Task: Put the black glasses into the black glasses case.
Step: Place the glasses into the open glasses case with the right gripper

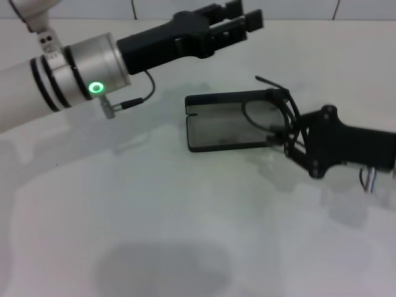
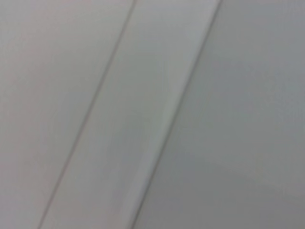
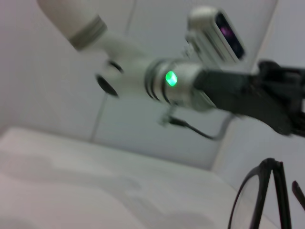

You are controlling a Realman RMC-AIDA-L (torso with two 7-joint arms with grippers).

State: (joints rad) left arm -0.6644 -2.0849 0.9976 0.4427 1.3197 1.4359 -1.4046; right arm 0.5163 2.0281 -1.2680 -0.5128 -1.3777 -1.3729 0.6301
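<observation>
Holding the glasses (image 1: 272,114) clamped in my right gripper (image 1: 289,133) over the case's (image 1: 210,133) right end, mid-frame; light, fragile frame. Left gripper (image 1: 238,25) idle upper centre, fingers apart.

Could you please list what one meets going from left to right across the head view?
Left arm → left claw → case → glasses → right claw.
</observation>
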